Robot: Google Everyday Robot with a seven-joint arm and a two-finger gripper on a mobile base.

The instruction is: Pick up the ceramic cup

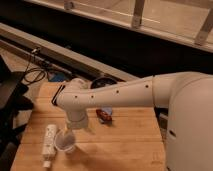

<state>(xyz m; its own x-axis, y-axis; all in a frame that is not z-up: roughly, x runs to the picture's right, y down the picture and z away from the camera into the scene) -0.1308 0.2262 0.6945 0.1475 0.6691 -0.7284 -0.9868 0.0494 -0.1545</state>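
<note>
The ceramic cup (64, 143) is small and white and stands on the wooden table (125, 145) near its front left. My white arm reaches from the right across the table. Its wrist bends down over the cup, and the gripper (68, 133) is right above the cup's rim, partly hiding it. The long white tube (49, 143) lies just left of the cup.
A dark round bowl (103, 81) sits at the table's back edge, partly hidden by my arm. A small red and blue object (105, 115) lies mid-table, right of the wrist. Black cables (32, 75) lie on the floor at left. A dark rail wall runs behind.
</note>
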